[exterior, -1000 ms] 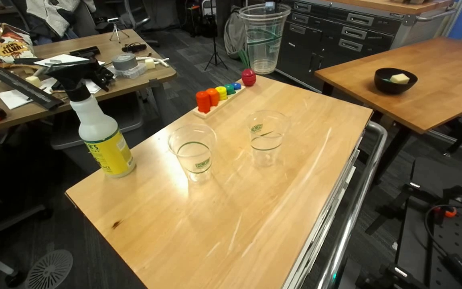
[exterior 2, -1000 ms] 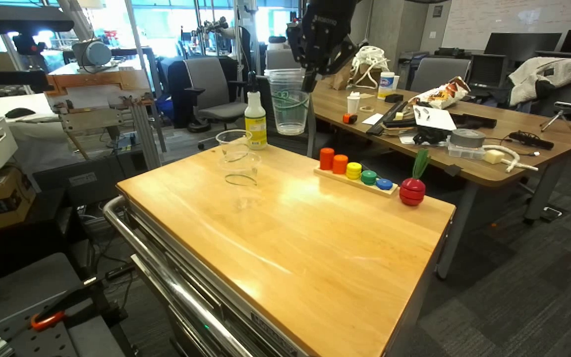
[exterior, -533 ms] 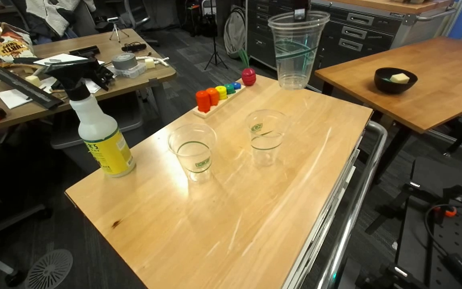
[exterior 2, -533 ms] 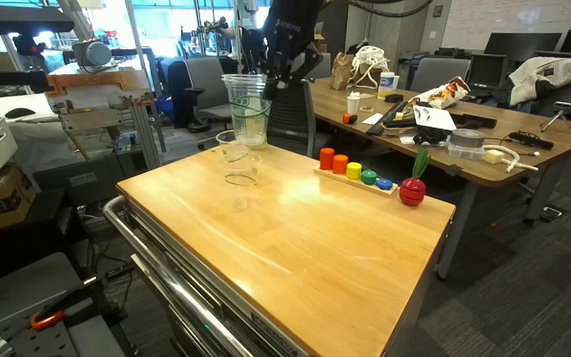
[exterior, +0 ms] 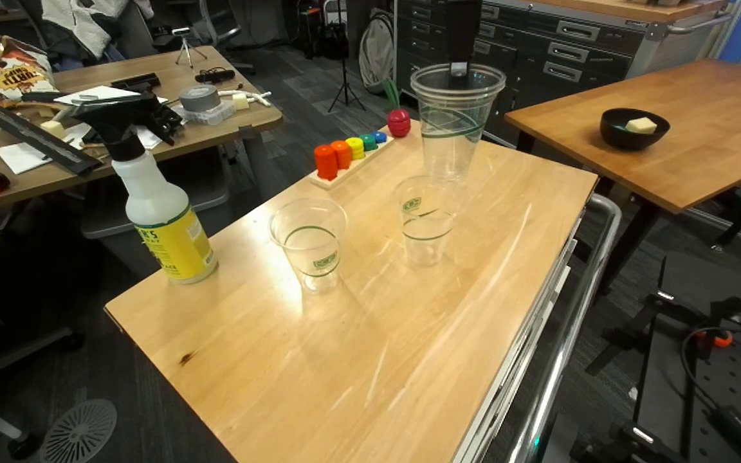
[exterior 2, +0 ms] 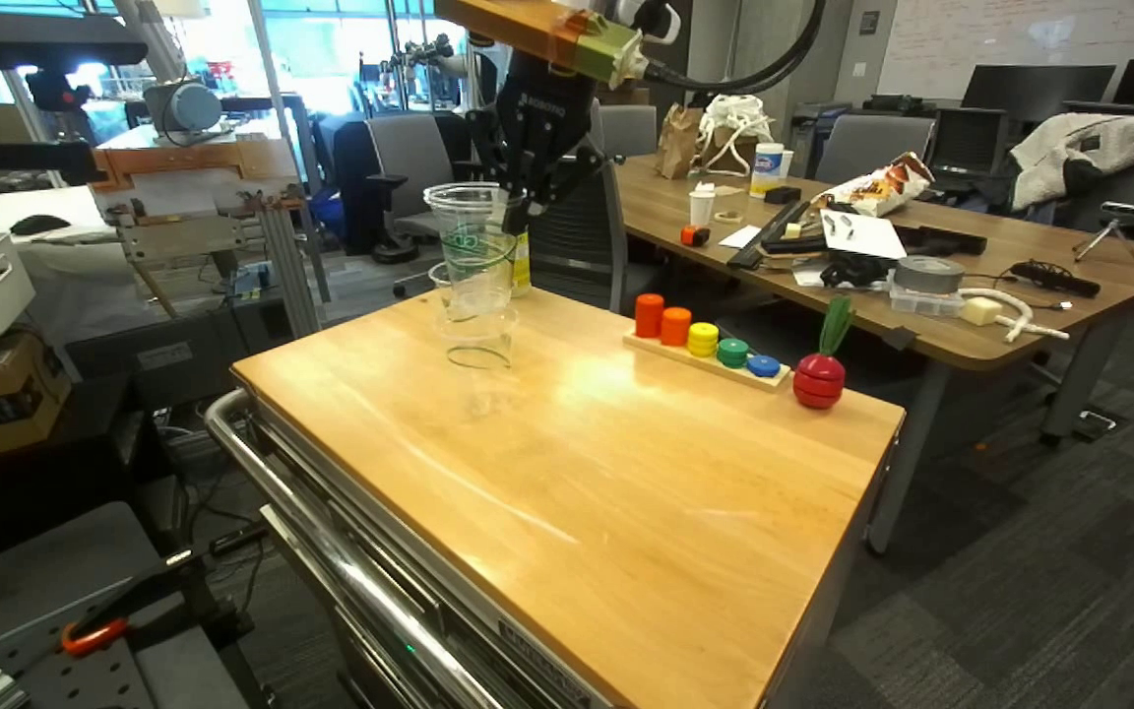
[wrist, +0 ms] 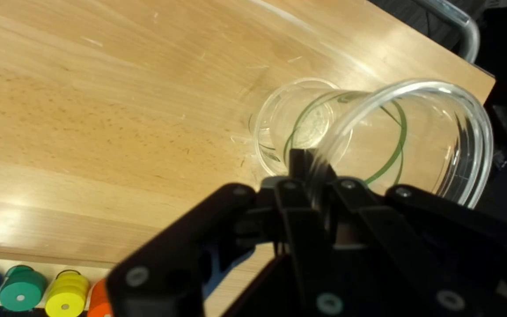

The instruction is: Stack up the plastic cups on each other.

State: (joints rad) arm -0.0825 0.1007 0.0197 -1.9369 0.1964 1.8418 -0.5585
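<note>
Gripper (wrist: pixel 310 164) is pinched nearly together with just a cup wall between the fingers, looks like one inside and one outside the rim of the held cup (exterior: pixel 454 132). That rim looks doubled in both exterior views, so my guess is it's really two nested cups. Hangs below the fingertips, mouth up, long axis pretty much vertical.

Whole move hinges on the near cup (exterior: pixel 426 228) imo. It stands upright on the table (exterior: pixel 345 373), below the gripper, and in the wrist view its mouth shows just past the fingertips with the held cup across part of it. Both axes run about the same way, so I'd call it a straight lower, maybe with a tiny sideways nudge. Can't tell whether the held base is above that mouth or dipping into it, too much clear plastic overlapping. Main risk: snagging the lip and tipping it.

Farther from the gripper there's the far cup (exterior: pixel 312 247), also upright, apart from the near one. Neither seems to have anything in it. So I'd reckon two nestings to go.

Further out: blocks (exterior: pixel 327 162) off to one side, bottle (exterior: pixel 177 251) beyond the far cup, and a bowl (exterior: pixel 621 141) on the next table (exterior: pixel 698 96) with a pale cube (exterior: pixel 640 126) in it.
</note>
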